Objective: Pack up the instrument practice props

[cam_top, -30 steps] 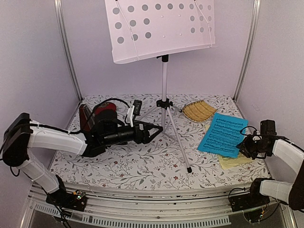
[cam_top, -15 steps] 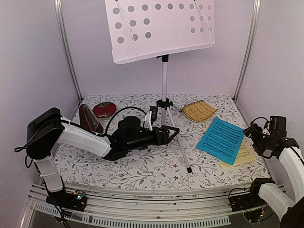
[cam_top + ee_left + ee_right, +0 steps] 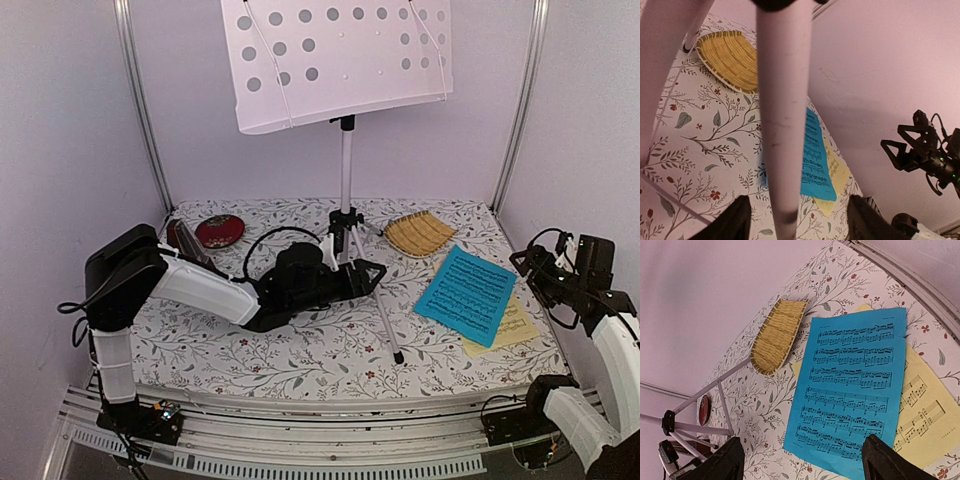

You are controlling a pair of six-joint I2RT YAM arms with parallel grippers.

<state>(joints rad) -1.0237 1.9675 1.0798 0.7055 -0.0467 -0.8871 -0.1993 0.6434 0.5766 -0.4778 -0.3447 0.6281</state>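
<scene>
The silver music stand's perforated desk [image 3: 340, 60] sits high on its pole above the tripod legs. My left gripper [image 3: 366, 274] is open, its jaws either side of the front tripod leg [image 3: 782, 125], now closing on it. The dark red-brown metronome [image 3: 184, 244] stands at the back left, partly hidden by my left arm. The blue sheet [image 3: 468, 292] lies on top of the pale-yellow sheet [image 3: 508, 328] at the right; both show in the right wrist view, blue [image 3: 852, 390] and yellow [image 3: 927, 425]. My right gripper [image 3: 535, 268] is open and empty, raised right of the sheets.
A wicker tray [image 3: 418, 233] lies at the back right, beside the tripod. A red round dish [image 3: 220, 231] lies at the back left next to the metronome. Pale walls and metal posts close in the floral table on three sides.
My left arm has moved a little further right, to the tripod's front leg. My right gripper has risen and drawn back from the sheets' edge.
</scene>
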